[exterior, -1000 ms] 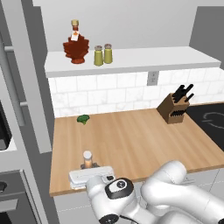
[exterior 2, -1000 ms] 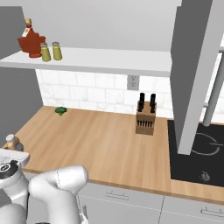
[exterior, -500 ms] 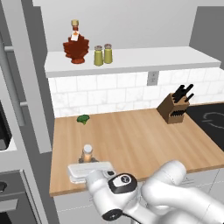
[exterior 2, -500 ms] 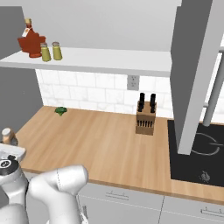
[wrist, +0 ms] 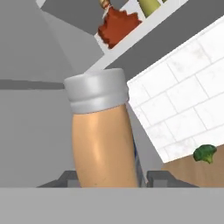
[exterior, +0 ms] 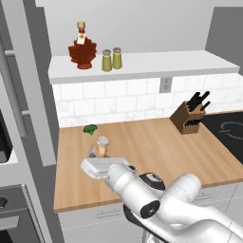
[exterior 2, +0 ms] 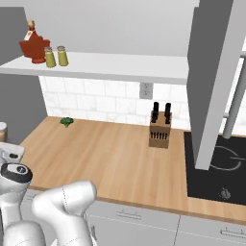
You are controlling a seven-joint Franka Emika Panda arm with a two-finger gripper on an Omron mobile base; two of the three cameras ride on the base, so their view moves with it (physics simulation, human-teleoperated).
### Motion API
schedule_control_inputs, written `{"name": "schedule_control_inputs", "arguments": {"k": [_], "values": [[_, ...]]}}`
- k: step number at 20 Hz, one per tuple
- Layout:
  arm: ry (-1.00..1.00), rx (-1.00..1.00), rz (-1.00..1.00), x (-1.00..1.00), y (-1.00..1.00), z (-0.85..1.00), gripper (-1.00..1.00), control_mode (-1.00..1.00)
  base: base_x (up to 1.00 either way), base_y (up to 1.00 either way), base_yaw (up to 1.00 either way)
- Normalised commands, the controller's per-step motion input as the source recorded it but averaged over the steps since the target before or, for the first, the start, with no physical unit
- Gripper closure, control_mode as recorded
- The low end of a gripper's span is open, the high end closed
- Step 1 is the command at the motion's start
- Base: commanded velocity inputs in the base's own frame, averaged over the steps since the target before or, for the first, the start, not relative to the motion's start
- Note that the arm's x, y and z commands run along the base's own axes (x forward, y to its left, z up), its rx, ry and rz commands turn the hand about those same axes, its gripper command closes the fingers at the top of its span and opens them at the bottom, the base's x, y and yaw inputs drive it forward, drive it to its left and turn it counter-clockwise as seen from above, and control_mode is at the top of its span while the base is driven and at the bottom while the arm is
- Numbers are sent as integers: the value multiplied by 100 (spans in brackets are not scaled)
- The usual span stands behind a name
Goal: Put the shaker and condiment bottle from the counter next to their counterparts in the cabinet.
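Note:
My gripper is shut on the condiment bottle, a rounded orange-tan bottle with a whitish-grey cap, held upright above the left part of the wooden counter. Up close, the condiment bottle stands between the two dark fingertips. Its cap also peeks in at the left edge as the condiment bottle above the gripper. On the white cabinet shelf stand the dark-red maple-leaf bottle and two olive-yellow shakers side by side to its right.
A small green broccoli piece lies near the tiled wall, just behind the held bottle. A wooden knife block stands at the right, with a black cooktop beyond it. A tall grey panel borders the counter's left end.
The gripper has lifted the condiment bottle up off the counter and carried it a little toward the wall. The things on the shelf have not moved.

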Motion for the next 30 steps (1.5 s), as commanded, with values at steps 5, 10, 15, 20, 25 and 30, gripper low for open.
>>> {"name": "schedule_control_inputs", "arguments": {"k": [5, 10, 15, 20, 25, 30], "values": [[1, 3, 5, 12, -7, 11, 100, -100, 0, 0, 0], [0, 1, 3, 14, -13, 57, 100, -100, 0, 0, 0], [0, 0, 9, 15, -23, 100, 100, -100, 0, 0, 0], [0, 0, 1, 2, -35, 95, 100, -100, 0, 0, 0], [-4, -20, 8, 0, -9, 57, 100, -100, 0, 0, 0], [-1, -36, 12, 0, -16, 14, 100, -100, 0, 0, 0]]}}
